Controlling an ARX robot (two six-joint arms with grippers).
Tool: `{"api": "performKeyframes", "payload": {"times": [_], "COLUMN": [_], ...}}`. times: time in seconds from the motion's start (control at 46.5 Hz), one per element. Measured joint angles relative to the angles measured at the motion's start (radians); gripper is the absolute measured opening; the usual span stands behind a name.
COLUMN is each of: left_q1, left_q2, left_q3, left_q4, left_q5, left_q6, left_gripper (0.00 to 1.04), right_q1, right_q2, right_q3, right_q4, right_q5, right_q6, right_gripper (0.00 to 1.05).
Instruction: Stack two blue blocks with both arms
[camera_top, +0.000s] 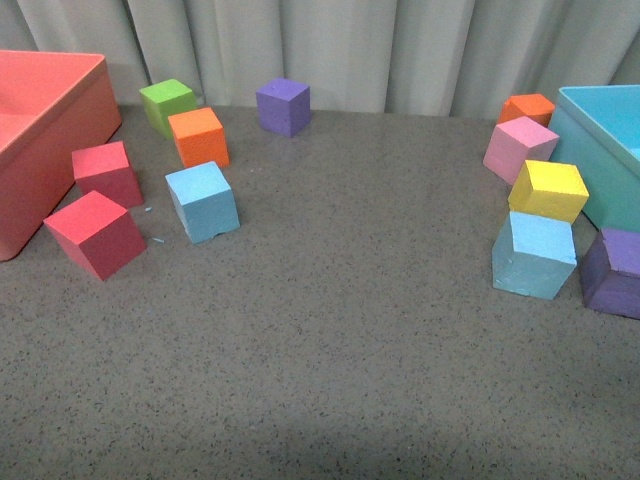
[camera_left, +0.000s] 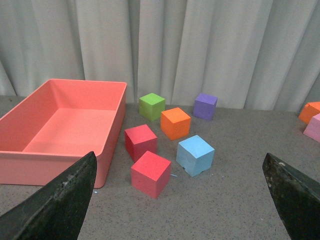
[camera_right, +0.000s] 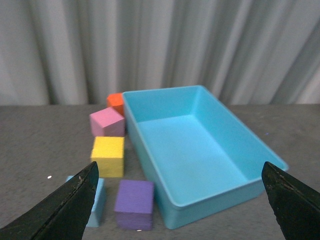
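Note:
Two light blue blocks rest on the grey table. One blue block (camera_top: 202, 201) lies at the left among red and orange cubes. It also shows in the left wrist view as the blue block (camera_left: 195, 155), ahead of my open left gripper (camera_left: 179, 165) and apart from it. The other blue block (camera_top: 534, 254) sits at the right below a yellow cube. In the right wrist view this blue block (camera_right: 97, 202) is partly hidden behind one finger (camera_right: 65, 210) of my open right gripper (camera_right: 180, 167). Neither arm appears in the front view.
A red bin (camera_top: 40, 130) stands at the far left and a turquoise bin (camera_top: 610, 140) at the far right. Red (camera_top: 96, 233), orange (camera_top: 198, 136), green (camera_top: 167, 104), purple (camera_top: 283, 105), pink (camera_top: 520, 148) and yellow (camera_top: 548, 190) cubes lie around them. A curtain closes the back.

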Motion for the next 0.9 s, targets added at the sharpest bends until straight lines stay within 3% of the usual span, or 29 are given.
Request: {"api": "performKeyframes", "payload": {"times": [0.215,0.559,0.903], "left_q1": [0.000,0.000,0.000], "left_q2": [0.000,0.000,0.000], "left_q3": [0.000,0.000,0.000], "left_q4": [0.000,0.000,0.000], "left_q5": [0.000,0.000,0.000], "left_q6": [0.000,0.000,0.000], "left_gripper": [0.98,0.98,0.98], "right_q1": [0.006,-0.003,0.024], "right_q2": [0.430,0.880,1.149], "right_q3": [0.219,0.597,0.859], "right_q4": [-0.058,-0.372,-0.567], "right_q5": [-0.119,-0.289,-0.276], "right_q6": [0.132,0.359,0.427], "right_gripper": [0.95,0.95,0.95]}}
